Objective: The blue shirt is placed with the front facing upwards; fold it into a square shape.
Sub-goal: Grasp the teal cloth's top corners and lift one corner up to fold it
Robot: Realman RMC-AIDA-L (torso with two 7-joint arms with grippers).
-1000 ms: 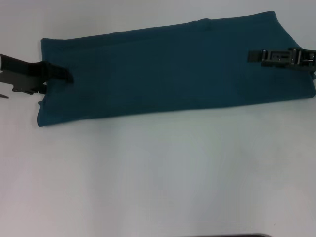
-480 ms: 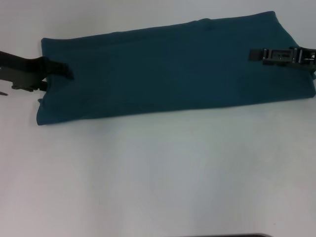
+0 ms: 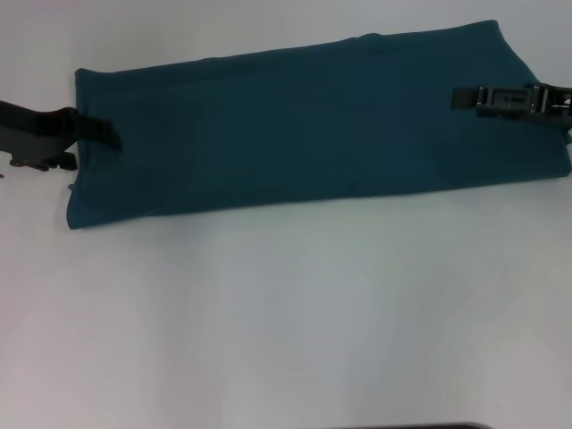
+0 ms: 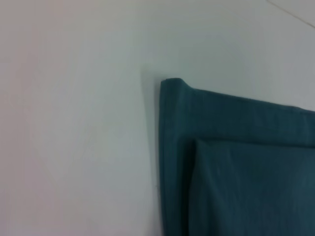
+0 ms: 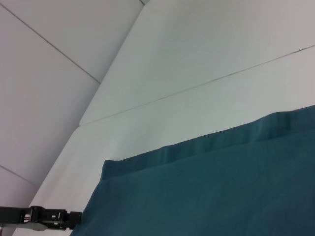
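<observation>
The blue shirt [image 3: 295, 134] lies flat on the white table as one long folded band with only plain teal cloth showing. No letters or label are visible. My left gripper [image 3: 112, 138] sits at the band's left end, its tip just over the edge. My right gripper [image 3: 460, 98] reaches in over the right end, low above the cloth. The left wrist view shows a layered corner of the blue shirt [image 4: 246, 172]. In the right wrist view the blue shirt [image 5: 221, 187] fills the lower part, and the left gripper [image 5: 74, 219] touches its far edge.
White table [image 3: 286, 313] stretches in front of the shirt. A dark edge [image 3: 411, 426] shows at the bottom of the head view. Table seams [image 5: 197, 86] run behind the shirt.
My left gripper has drawn back a little to the left, so less of it overlaps the shirt's end. The right gripper and the shirt stay where they were.
</observation>
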